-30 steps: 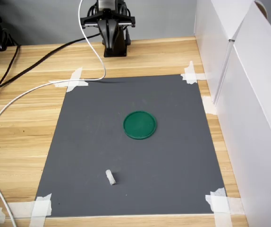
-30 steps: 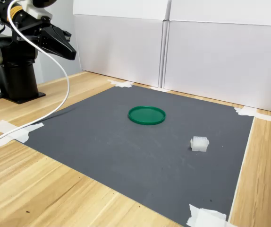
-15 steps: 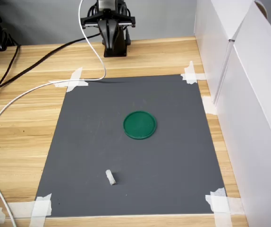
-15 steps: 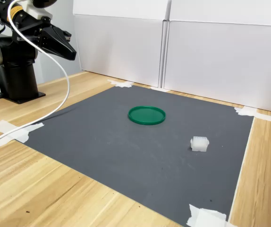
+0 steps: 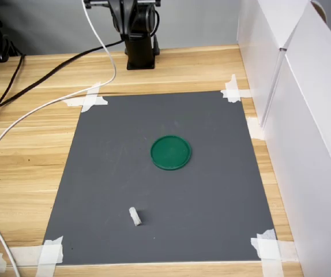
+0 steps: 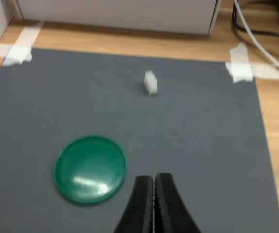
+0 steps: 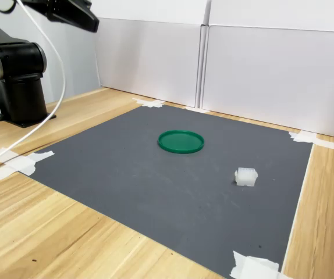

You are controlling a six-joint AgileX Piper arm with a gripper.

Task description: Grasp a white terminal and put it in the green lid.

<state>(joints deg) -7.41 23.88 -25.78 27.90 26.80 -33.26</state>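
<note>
The white terminal (image 5: pixel 135 216) lies on the dark grey mat (image 5: pixel 211 202), near the mat's front edge in the first exterior view; it also shows as a small blocky piece (image 7: pixel 246 176) (image 6: pixel 150 82). Near the mat's middle sits the green lid (image 5: pixel 170 152) (image 7: pixel 180 141) (image 6: pixel 90 168), flat and with nothing in it. My gripper (image 6: pixel 154 182) is shut with nothing between its black fingers and hangs high above the mat, closer to the lid than to the terminal. In the second exterior view the gripper (image 7: pixel 91 23) is at the top left, well above the table.
The arm's black base (image 5: pixel 138 49) stands behind the mat. A white cable (image 5: pixel 38 109) trails across the wood at the first exterior view's left. White walls (image 5: pixel 304 115) stand along the first exterior view's right. White tape strips (image 5: pixel 234 89) hold the mat's corners.
The arm has lifted: the gripper rose out of the first exterior view's top and higher in the second exterior view. The white cable shifted with it. Terminal and lid stayed put.
</note>
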